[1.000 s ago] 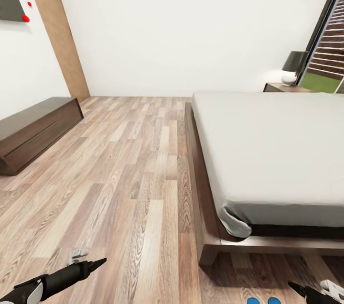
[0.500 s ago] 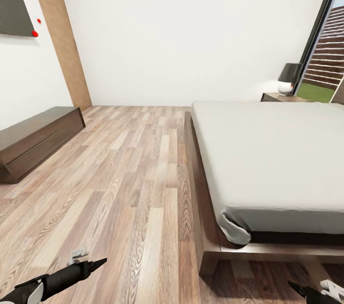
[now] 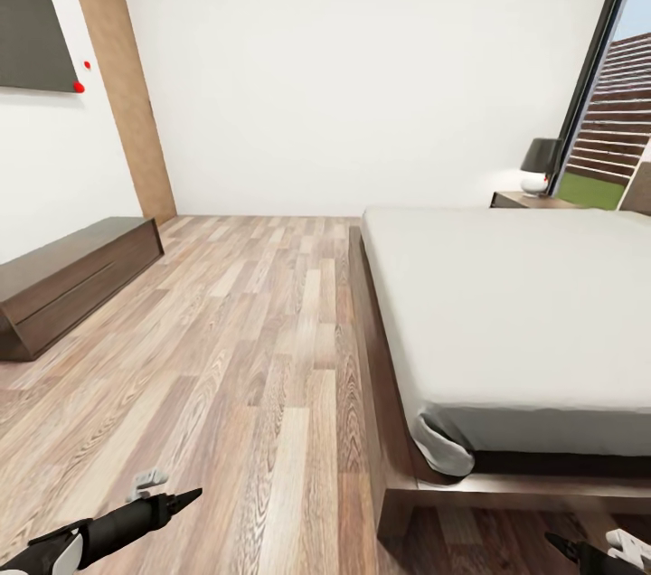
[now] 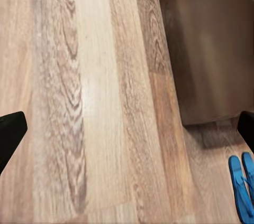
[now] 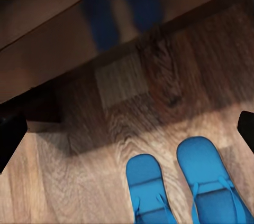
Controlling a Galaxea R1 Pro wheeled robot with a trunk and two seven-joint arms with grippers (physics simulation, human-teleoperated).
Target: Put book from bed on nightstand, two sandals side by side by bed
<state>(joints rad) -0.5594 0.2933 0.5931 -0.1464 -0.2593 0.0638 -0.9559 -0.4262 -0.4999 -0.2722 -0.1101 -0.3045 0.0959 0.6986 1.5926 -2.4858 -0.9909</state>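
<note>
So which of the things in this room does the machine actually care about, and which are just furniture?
Part of the job:
- bed
- two blue sandals, side by side on the floor by the bed frame
- nightstand beyond the bed

Just there:
- long dark cabinet by the wall
- lamp on the nightstand
- dark wall panel
- window

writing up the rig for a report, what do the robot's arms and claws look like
In the head view, the left arm is a black tube with a white segment near the edge, tapering to a pointed black left claw beside a small grey-white bracket. The right claw is likewise black and pointed, with a white part beside it.
</note>
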